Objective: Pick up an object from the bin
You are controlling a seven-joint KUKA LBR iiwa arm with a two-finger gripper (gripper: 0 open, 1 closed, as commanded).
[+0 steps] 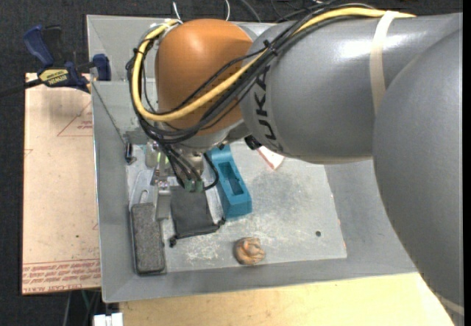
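Pad (193, 215), black, flat, square, lying left of centre on bin (298, 203) floor. Hand (163, 186) low over its far left edge, probably because only an edge offers purchase; clenched or released, cannot tell. Blue open box (234, 186) close on right, long grey block (147, 238) just left, tan shell-like lump (250, 251) nearer.

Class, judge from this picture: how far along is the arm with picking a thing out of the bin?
Done: the gripper is low in the bin, over the dark square pad, between the grey block and blue tray. In hand: nothing visibly lifted. Left: grasping one and raising it out.
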